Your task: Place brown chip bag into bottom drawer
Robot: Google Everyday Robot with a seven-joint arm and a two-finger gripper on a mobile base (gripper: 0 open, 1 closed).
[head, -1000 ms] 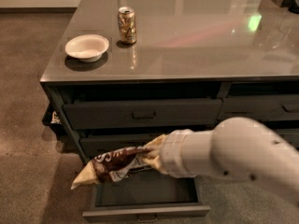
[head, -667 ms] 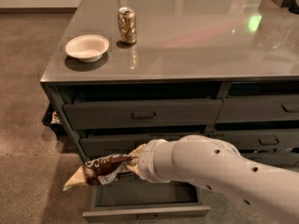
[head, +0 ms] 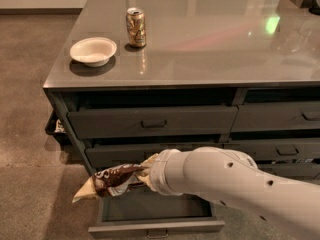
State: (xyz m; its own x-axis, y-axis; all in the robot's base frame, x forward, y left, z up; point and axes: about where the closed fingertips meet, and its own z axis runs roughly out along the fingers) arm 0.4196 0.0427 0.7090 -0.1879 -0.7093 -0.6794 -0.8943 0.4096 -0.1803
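Your hand [head: 146, 173], at the lower centre of the frame and mostly hidden behind the white wrist, is clamped on the right end of the long glossy foil chip bag [head: 112, 180], dark brown with tan-yellow ends and white lettering. The bag juts left in the air, just above the left edge of the open, wide dark grey metal bottom drawer [head: 155, 228]. Expect it to be light, soft, crinkly and slippery, its contents fragile; hold a crimped end, gently.

Reaches in from the lower right with a thick white arm [head: 235, 184], low before the desk [head: 200, 59]. Carries the gripper [head: 144, 174] at its leftward tip, mostly hidden behind the wrist [head: 165, 171], clamped on the brown chip bag [head: 112, 179].
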